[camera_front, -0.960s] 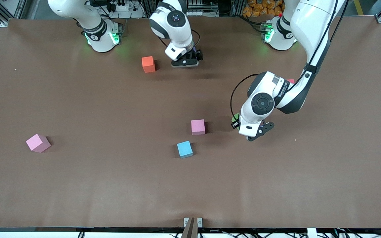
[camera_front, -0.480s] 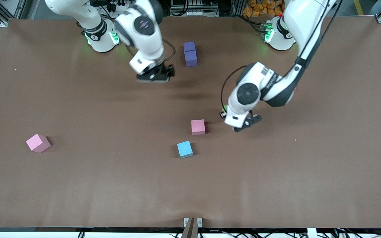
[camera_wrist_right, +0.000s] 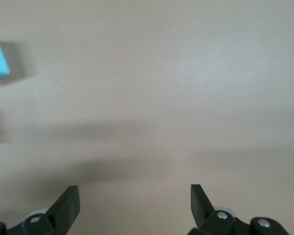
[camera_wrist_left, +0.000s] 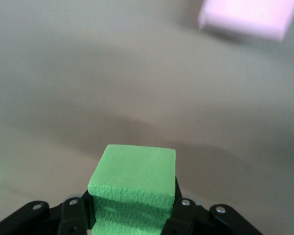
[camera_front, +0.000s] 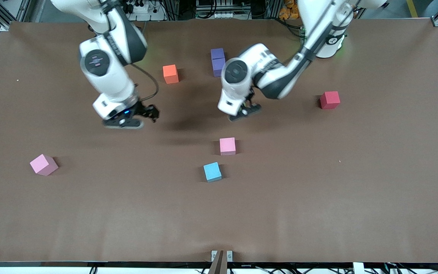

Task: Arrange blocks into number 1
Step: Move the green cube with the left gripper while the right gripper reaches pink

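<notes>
A brown table (camera_front: 318, 198) fills the front view, with 7 blocks resting on it and an 8th held up in the air. The left gripper (camera_front: 245, 110) hangs over bare table between the purple blocks and the central pink block; its fingers are clenched on the green block (camera_wrist_left: 133, 176), which the left wrist view shows pinched between them. That wrist view also catches a pink block (camera_wrist_left: 245, 18) on the table. The right gripper (camera_front: 127, 121) is over bare table toward the right arm's end, its fingers (camera_wrist_right: 63, 208) spread wide with nothing between them.

2 purple blocks (camera_front: 218, 61) sit touching in a short line near the robots' bases. The orange block (camera_front: 170, 74) lies beside them, toward the right arm's end. The red block (camera_front: 330, 100) lies well apart, toward the left arm's end. 1 pink block (camera_front: 227, 146) sits near the table's middle, and the light-blue block (camera_front: 212, 171) is just beside it, nearer the front camera. The other pink block (camera_front: 43, 164) stands alone, turned at an angle, well toward the right arm's end
</notes>
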{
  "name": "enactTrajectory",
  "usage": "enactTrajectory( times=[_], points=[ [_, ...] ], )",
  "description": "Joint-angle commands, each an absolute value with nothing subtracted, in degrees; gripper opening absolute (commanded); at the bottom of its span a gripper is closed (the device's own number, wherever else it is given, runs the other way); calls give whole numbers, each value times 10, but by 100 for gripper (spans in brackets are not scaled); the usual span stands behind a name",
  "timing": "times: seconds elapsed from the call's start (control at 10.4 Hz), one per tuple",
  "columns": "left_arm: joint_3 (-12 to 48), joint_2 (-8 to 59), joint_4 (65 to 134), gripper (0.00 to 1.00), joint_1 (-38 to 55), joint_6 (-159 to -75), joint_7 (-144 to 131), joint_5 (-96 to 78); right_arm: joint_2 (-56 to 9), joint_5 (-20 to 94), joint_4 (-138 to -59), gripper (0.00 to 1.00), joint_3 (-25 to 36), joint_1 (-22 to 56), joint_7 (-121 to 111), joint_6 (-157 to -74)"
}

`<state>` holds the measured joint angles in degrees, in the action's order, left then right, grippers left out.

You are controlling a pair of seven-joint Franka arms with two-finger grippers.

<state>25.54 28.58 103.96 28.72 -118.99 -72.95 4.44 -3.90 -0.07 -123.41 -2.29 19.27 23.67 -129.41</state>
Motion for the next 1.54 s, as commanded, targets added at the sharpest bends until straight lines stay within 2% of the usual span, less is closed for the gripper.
enactTrajectory(
  times=[0.0, 0.38, 0.77, 0.96, 1.25, 1.44],
  points=[
    [252, 306, 1037, 0, 326, -1199, -739, 55, -76, -9, -1169, 100, -31, 130, 159, -1288],
    [252, 336, 1038, 0, 373, -1266, -731, 59, -118, -1, -1143, 100, -32, -27, 76, -1294],
    [250, 352, 1051, 0, 408, -1271, -730, 60, -204, 11, -1142, 100, -32, -168, 112, -1330],
    [250, 355, 1064, 0, 419, -1271, -730, 70, -234, 12, -1140, 100, -32, -197, 112, -1363],
    [250, 353, 1072, 0, 418, -1271, -730, 71, -258, 90, -1115, 100, -18, -213, 105, -1361],
    [252, 352, 1079, 0, 419, -1271, -730, 72, -270, 99, -1095, 100, -8, -213, 105, -1359]
  ],
)
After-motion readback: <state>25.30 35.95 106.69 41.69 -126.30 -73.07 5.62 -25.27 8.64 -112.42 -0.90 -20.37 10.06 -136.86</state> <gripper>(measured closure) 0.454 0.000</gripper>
